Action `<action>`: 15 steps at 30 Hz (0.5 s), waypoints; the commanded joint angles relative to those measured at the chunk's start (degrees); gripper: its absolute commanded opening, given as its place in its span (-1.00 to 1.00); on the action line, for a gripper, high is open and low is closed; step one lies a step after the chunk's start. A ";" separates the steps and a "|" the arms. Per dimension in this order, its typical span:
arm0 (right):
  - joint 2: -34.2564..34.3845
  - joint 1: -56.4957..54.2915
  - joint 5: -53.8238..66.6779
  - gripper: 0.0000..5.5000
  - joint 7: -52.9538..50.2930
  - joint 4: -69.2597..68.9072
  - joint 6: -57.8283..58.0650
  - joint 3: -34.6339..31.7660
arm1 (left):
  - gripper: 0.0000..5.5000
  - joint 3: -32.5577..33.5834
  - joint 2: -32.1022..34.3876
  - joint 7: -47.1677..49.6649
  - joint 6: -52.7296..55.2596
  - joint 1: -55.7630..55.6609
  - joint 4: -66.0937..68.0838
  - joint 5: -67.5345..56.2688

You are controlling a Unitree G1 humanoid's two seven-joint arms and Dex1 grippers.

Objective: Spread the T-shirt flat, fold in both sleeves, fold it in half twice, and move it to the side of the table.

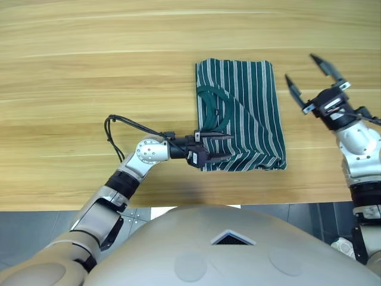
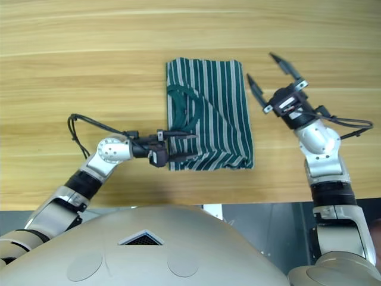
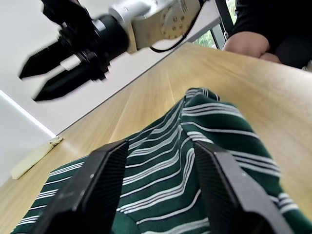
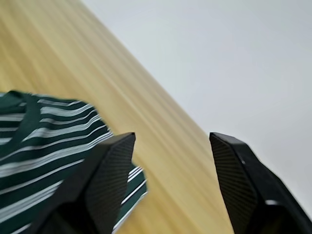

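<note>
Your wooden tabletop (image 1: 89,71) carries the T-shirt (image 1: 250,113) right of centre, folded into a narrow striped rectangle. The left gripper (image 1: 231,147) sits at its near-left corner, fingers parted over the cloth, likely ready to pinch for a half-fold. The right gripper (image 1: 300,67) hovers beside the far-right corner, fingers wide, holding nothing. You'll find no readable print.
</note>
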 commanded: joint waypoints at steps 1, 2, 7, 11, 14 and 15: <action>-2.63 6.43 -1.72 0.03 8.30 -4.08 -2.27 3.36 | -0.10 0.22 2.81 -0.87 0.74 3.43 3.03 0.08; -3.38 8.35 -1.36 0.03 9.55 -6.31 -2.58 3.09 | -0.10 0.67 3.55 -0.75 0.76 4.35 2.85 -0.02; -7.48 21.57 1.87 0.03 13.61 -23.22 -1.97 1.28 | -0.10 4.19 5.61 2.48 1.47 7.12 5.49 0.71; -8.22 24.99 2.98 0.03 15.22 -28.05 -0.05 -0.58 | -0.10 4.74 4.52 3.43 1.84 7.86 5.54 -0.01; -6.37 22.63 1.22 0.03 17.09 -25.72 2.61 1.60 | -0.10 3.97 3.94 3.56 1.90 8.16 7.10 1.10; -5.09 21.14 -1.05 0.03 17.20 -23.11 3.20 2.72 | -0.10 3.63 3.73 3.34 1.88 8.33 7.27 1.09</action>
